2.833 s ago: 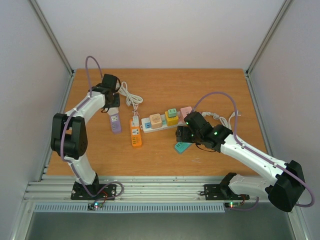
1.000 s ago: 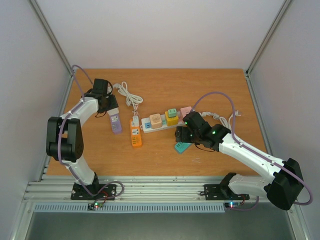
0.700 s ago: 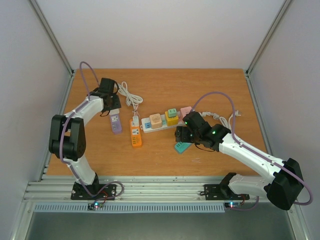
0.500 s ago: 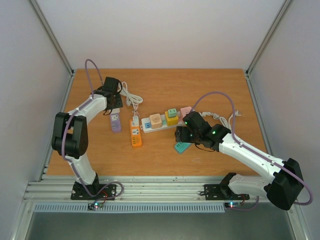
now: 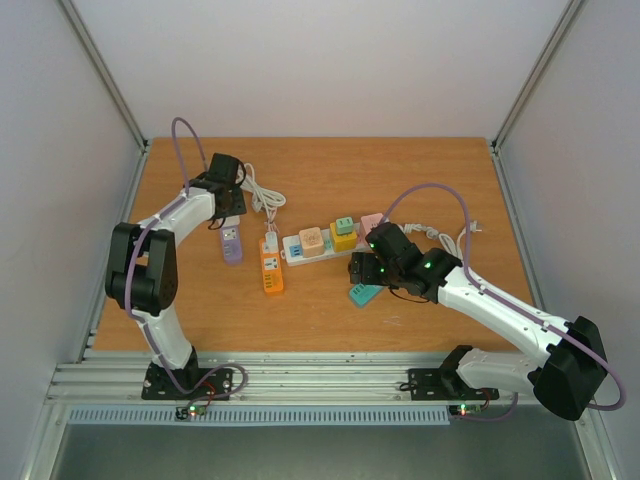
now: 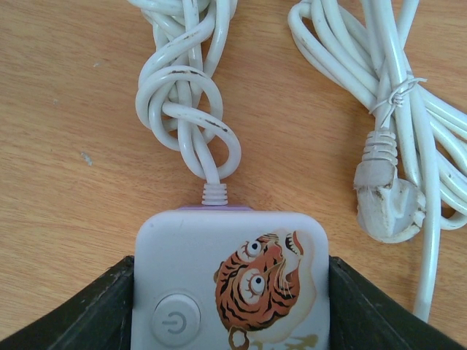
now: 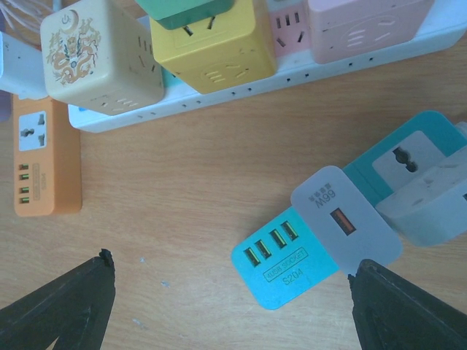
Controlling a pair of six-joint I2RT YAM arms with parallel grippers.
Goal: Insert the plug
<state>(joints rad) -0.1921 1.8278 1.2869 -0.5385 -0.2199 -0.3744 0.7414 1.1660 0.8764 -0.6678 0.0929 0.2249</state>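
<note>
Right jaws: right gripper (image 7: 233, 261) spread wide, empty, above the teal strip (image 7: 288, 259) near the table's (image 5: 400, 170) middle.
Teal strip: grey charger (image 7: 343, 219) plugged into it.
Left jaws: left gripper (image 6: 230, 260) clamped on the lavender strip's (image 6: 230, 240) white tiger adapter, toward the left edge.
White plug (image 6: 387, 208): loose on the table just past that strip's cord end, untouched, beside its tied cord (image 6: 387, 109), toward the far-left corner.

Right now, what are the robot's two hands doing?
Left gripper: shut on the tiger adapter.
Right gripper: open, holding nothing.
</note>
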